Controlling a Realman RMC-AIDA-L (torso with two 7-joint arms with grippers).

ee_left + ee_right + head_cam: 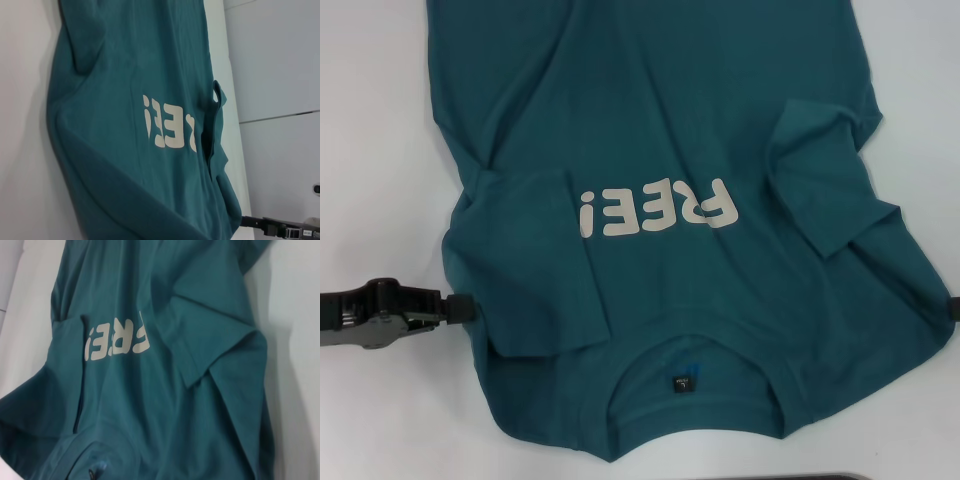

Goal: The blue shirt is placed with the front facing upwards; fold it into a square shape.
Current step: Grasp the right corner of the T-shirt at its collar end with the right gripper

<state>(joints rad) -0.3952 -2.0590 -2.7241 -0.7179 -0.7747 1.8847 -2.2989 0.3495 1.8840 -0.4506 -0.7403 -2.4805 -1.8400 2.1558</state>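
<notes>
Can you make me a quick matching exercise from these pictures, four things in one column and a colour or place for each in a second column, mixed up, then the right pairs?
Column one:
1. shirt
2. letters
3. collar label
4. left gripper

Column two:
A. pale beige
B. at the shirt's edge, by the folded-in sleeve
C. small and black
D. teal-blue, spread on the white table

Pairs: 1-D, 2-A, 3-C, 4-B

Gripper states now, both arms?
Left gripper: at the blue shirt shoulder edge; closed, holding the shirt.
Right gripper: barely in view at shirt's other edge; cannot be told.
</notes>
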